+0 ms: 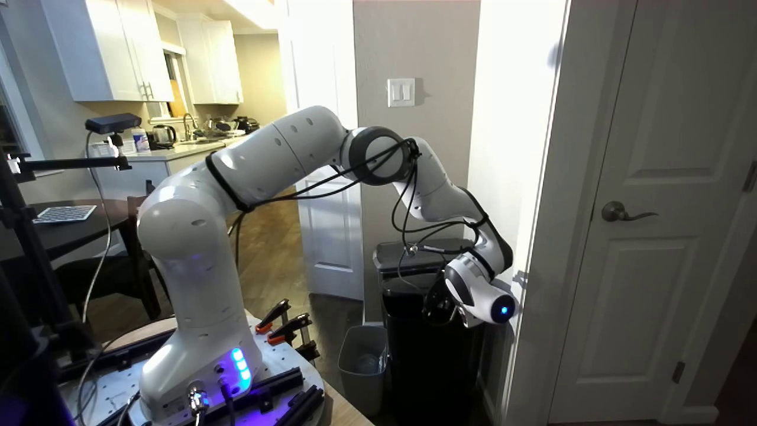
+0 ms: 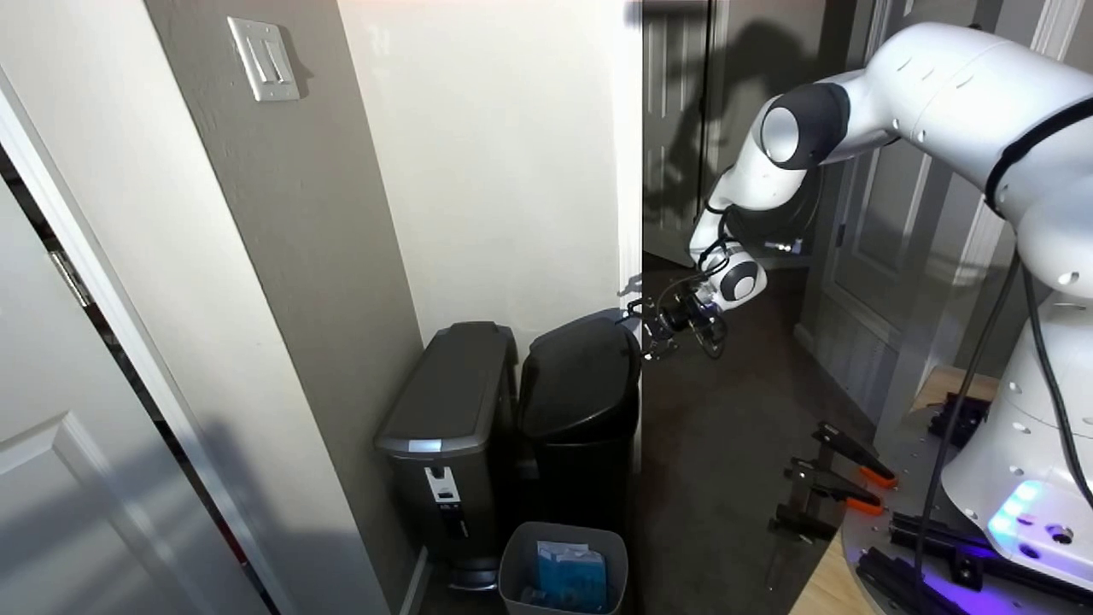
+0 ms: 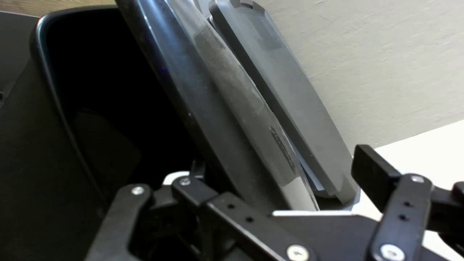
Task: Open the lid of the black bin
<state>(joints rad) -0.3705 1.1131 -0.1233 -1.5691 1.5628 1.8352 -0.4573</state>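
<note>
The black bin (image 1: 434,361) stands by the wall in both exterior views (image 2: 581,487). Its dark lid (image 2: 581,367) is tilted up. In the wrist view the lid (image 3: 250,105) slants across the middle, with the dark opening and bin rim (image 3: 54,90) left of it. My gripper (image 3: 286,174) is open and straddles the lid. One finger is on the opening side under the lid; the other is beyond its outer face. I cannot tell whether either finger touches it. In both exterior views the gripper (image 2: 640,335) is at the lid's edge, its fingertips hard to make out there (image 1: 437,303).
A dark grey step bin (image 2: 444,384) stands close beside the black bin, behind the lid in the wrist view (image 3: 290,83). A small grey wastebasket (image 2: 512,568) stands in front. A white wall (image 2: 495,171) rises behind. Clamps (image 2: 832,483) sit on the robot's table edge.
</note>
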